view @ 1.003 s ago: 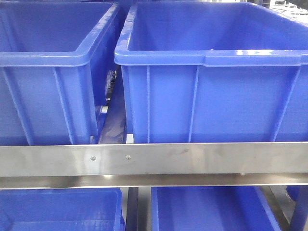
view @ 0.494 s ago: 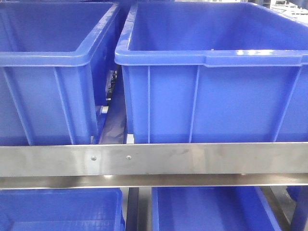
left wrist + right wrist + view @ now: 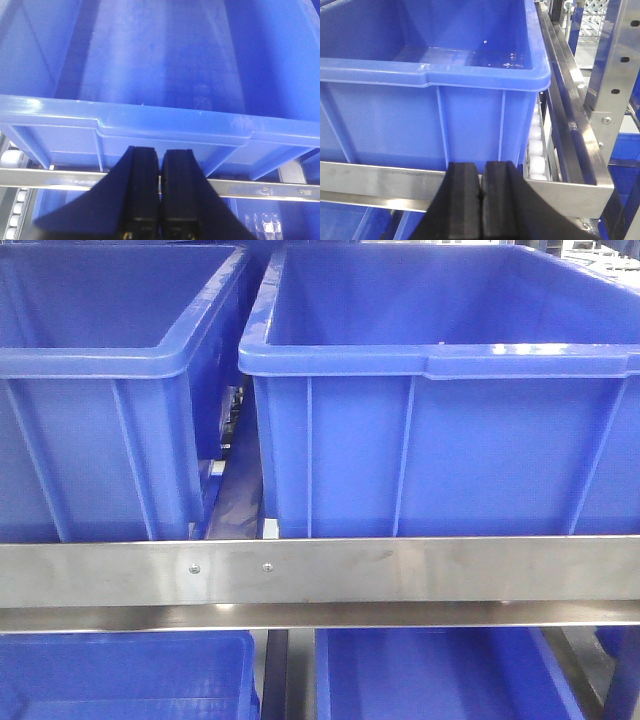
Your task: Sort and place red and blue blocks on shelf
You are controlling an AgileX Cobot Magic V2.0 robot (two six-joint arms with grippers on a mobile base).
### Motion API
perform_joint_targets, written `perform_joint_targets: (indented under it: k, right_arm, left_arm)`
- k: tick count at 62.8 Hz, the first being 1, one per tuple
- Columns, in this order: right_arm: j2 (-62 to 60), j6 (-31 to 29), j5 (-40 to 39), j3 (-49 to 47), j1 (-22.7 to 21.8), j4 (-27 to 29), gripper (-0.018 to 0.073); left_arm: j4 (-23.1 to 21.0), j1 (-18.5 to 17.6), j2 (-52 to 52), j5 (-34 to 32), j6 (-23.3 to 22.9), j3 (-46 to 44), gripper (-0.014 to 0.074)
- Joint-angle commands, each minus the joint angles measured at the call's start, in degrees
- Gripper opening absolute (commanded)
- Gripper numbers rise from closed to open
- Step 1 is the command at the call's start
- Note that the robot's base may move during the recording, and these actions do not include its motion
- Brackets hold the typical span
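Observation:
The red and blue blocks are out of view in every frame. The shelf shows as a brushed-steel front rail (image 3: 420,570) with two small screws, carrying large blue bins. My left gripper (image 3: 160,150) is shut with nothing between its black fingers, hovering just in front of a blue bin's near rim (image 3: 170,131) and above the shelf rail (image 3: 260,190). My right gripper (image 3: 481,165) is also shut and empty, in front of another bin's front wall (image 3: 420,125) and over the shelf rail (image 3: 375,177). Neither gripper appears in the front view.
Two large blue bins (image 3: 90,390) (image 3: 450,400) sit side by side on the upper tier, with more bins (image 3: 440,675) on the tier below. White rollers (image 3: 536,150) run along the right bin's side. An upright steel post (image 3: 610,95) stands at right.

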Motion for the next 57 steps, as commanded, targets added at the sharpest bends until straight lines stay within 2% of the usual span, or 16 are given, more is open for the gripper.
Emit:
perform_joint_targets:
  k: [1, 57]
  right_arm:
    - [-1.0, 0.2, -5.0, 0.1, -0.3, -0.9, 0.0049]
    - [-1.0, 0.2, -4.9, 0.1, -0.3, -0.9, 0.0049]
  left_arm:
    - [0.3, -0.1, 0.0, -4.3, 0.0, -1.7, 0.0125]
    - [0.3, -0.1, 0.0, -4.3, 0.0, -1.7, 0.0125]
